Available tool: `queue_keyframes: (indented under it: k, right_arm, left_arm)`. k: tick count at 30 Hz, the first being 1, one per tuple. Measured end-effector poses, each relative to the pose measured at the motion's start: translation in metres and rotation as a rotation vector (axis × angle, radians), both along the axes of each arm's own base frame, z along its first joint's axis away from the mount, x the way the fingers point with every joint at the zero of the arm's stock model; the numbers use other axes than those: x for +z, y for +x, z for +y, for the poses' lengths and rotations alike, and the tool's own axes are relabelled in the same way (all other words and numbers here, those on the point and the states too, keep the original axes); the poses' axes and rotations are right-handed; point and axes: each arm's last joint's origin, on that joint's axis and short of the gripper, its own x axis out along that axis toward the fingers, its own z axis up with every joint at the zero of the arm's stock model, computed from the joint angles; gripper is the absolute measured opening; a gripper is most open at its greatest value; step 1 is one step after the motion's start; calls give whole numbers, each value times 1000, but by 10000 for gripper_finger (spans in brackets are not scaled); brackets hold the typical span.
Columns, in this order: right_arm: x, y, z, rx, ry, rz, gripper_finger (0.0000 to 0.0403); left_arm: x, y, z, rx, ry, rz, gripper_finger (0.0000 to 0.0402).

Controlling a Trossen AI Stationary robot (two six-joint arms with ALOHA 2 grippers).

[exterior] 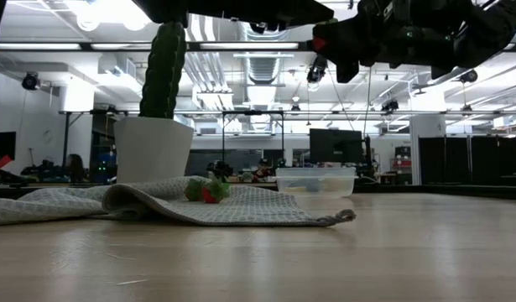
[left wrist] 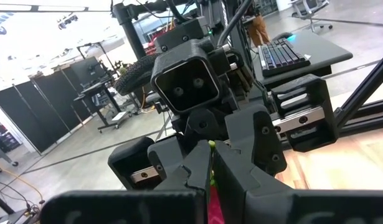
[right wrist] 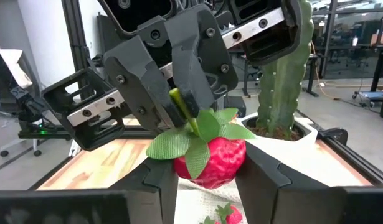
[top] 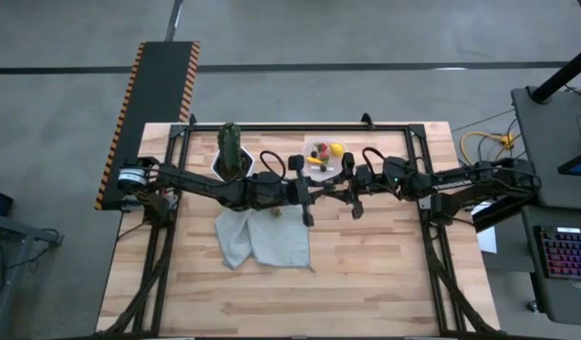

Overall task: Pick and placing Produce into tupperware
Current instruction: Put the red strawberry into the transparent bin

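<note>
Scene: two dark arms meet mid-air above the wooden desk (top: 384,274), a handover of one toy strawberry (right wrist: 211,160) in progress.
Left hand (right wrist: 172,102): pressed together, pinching the strawberry by its green stem.
Right hand (right wrist: 207,177): fingers flank the berry's red body and look to touch it; a firm grip cannot be judged.
Tupperware (top: 324,154): at the desk's far edge, beside the potted cactus (top: 231,146), already holding a few pieces.
Other produce: a second strawberry (exterior: 207,191) lies on the grey cloth (top: 262,238).
Risk: if the left hand releases before the right has a firm squeeze, the berry would likely drop onto the bare wood; an off-centre pinch could pop it sideways.
</note>
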Motion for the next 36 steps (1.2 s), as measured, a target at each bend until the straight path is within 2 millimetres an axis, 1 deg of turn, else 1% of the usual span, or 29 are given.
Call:
queue_keyframes:
  k: [12, 15, 18, 28, 33, 36]
  right_arm:
    - [2, -2, 0, 0, -1, 4, 118]
    - [2, -2, 0, 0, -3, 4, 118]
    - [2, -2, 0, -1, -14, 2, 118]
    - [2, -2, 0, -1, -17, 9, 118]
    - [0, -2, 0, -22, -18, 20, 118]
    - [-1, -2, 0, -28, -24, 32, 118]
  left_arm:
    - [0, 0, 0, -3, -4, -1, 0]
    - [0, 0, 0, -6, -2, 0, 7]
    - [0, 0, -1, -22, -2, 2, 29]
    - [0, 0, -1, -25, -3, 0, 126]
    - [7, 0, -1, -27, -5, -40, 164]
    - [13, -3, -2, -29, -6, -53, 181]
